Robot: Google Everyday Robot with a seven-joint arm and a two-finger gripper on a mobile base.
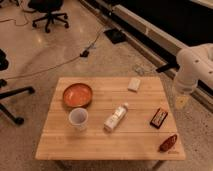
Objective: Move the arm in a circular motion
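The glossy white arm (196, 64) reaches in from the right edge of the camera view, its thick rounded segments bending downward. Its small pale gripper (181, 101) hangs just off the right edge of the wooden table (100, 145), beside the far right corner, over the floor. It holds nothing that I can see.
On the table are an orange bowl (77, 94), a white cup (78, 118), a lying plastic bottle (115, 118), a small white block (134, 84), a dark snack bar (159, 118) and a red packet (167, 142). Office chairs (47, 12) and floor cables (85, 52) lie behind.
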